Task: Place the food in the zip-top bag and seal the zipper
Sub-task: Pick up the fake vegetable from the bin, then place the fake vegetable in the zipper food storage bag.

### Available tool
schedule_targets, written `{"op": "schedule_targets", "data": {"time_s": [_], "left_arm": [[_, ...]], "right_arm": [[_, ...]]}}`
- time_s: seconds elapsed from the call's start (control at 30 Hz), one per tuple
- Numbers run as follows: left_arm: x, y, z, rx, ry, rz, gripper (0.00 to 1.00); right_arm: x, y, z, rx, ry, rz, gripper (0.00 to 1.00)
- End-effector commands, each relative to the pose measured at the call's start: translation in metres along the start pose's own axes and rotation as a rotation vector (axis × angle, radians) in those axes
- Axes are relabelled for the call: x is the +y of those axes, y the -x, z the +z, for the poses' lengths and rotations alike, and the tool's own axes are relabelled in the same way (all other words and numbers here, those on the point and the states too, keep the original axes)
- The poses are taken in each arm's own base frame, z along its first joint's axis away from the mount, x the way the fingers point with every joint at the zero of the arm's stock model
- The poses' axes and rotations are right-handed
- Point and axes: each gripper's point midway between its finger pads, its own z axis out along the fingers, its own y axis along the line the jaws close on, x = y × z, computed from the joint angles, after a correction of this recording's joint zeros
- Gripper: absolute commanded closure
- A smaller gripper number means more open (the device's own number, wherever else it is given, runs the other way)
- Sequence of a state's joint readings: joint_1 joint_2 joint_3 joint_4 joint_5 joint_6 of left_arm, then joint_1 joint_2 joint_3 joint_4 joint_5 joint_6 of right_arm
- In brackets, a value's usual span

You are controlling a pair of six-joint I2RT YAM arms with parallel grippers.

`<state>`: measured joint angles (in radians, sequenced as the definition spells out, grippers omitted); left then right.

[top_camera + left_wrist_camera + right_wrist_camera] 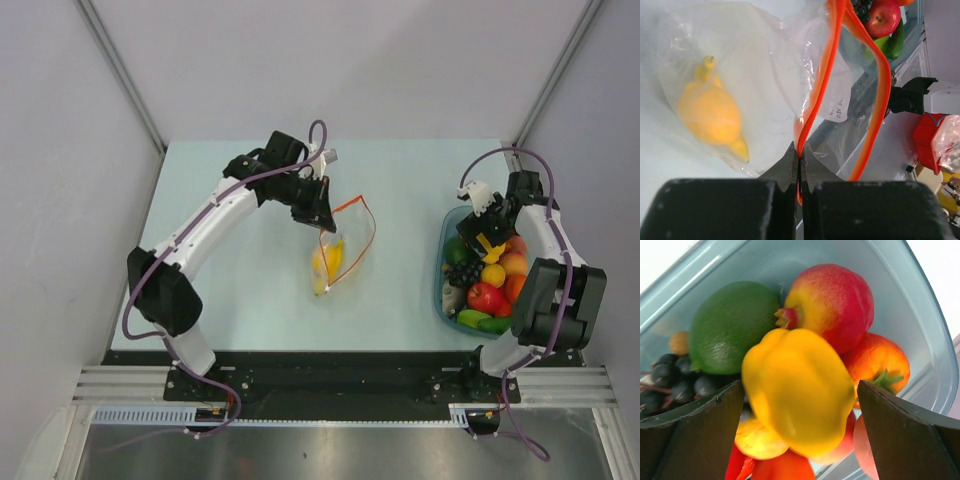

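The clear zip-top bag (345, 240) hangs near the table's middle with its red-orange zipper (350, 203) open in a loop. My left gripper (322, 222) is shut on one side of the zipper (827, 65) and pinches the strip at its fingertips (800, 152). A yellow fruit (710, 112) lies inside the bag (765, 75). My right gripper (487, 235) is open above the tub, its fingers on either side of a yellow pepper (795, 385), with a gap at the right finger (900, 430). The pepper is blurred.
The teal tub (441, 262) at the right holds more food: a green lime (730, 327), a red-yellow peach (832, 302), an orange tomato (880, 362), dark grapes (670, 380) and a red apple (882, 17). The tub wall (920, 305) lies close to my right fingers.
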<state>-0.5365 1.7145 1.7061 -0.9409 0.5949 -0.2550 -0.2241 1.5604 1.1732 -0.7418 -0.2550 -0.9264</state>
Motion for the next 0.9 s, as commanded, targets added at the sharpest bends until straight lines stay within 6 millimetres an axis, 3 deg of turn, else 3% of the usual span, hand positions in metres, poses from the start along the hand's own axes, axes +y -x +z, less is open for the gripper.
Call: {"op": "schedule_targets", "data": {"time_s": [0.0, 0.13, 0.23, 0.33, 0.43, 0.53, 0.67, 0.7, 0.87], "left_arm": [[-0.013, 0.015, 0.005, -0.023, -0.058, -0.014, 0.97], [-0.009, 0.014, 0.011, -0.006, -0.075, -0.037, 0.97], [-0.005, 0.019, 0.016, -0.007, -0.077, -0.055, 0.98], [-0.003, 0.026, 0.017, -0.018, -0.083, -0.068, 0.99], [0.001, 0.028, 0.019, -0.018, -0.086, -0.084, 0.99], [0.003, 0.029, 0.021, -0.02, -0.078, -0.098, 0.99], [0.005, 0.029, 0.023, -0.024, -0.072, -0.113, 1.0], [0.006, 0.03, 0.024, -0.027, -0.071, -0.116, 1.0], [0.007, 0.034, 0.025, -0.037, -0.078, -0.131, 1.0]], "right_arm": [[-0.025, 0.016, 0.003, -0.027, -0.069, -0.077, 0.03], [-0.02, 0.019, 0.001, -0.031, -0.054, -0.097, 0.21], [-0.016, 0.022, -0.007, -0.052, -0.046, -0.103, 0.45], [-0.014, 0.029, -0.018, -0.082, -0.052, -0.1, 0.6], [-0.014, 0.04, -0.034, -0.13, -0.068, -0.086, 0.69], [-0.015, 0.055, -0.055, -0.204, -0.088, -0.057, 0.7], [-0.001, 0.093, -0.093, -0.382, -0.062, -0.012, 0.72], [0.0, 0.108, -0.108, -0.446, -0.068, -0.008, 0.73], [0.051, 0.203, -0.197, -0.874, 0.126, 0.143, 0.78]]}}
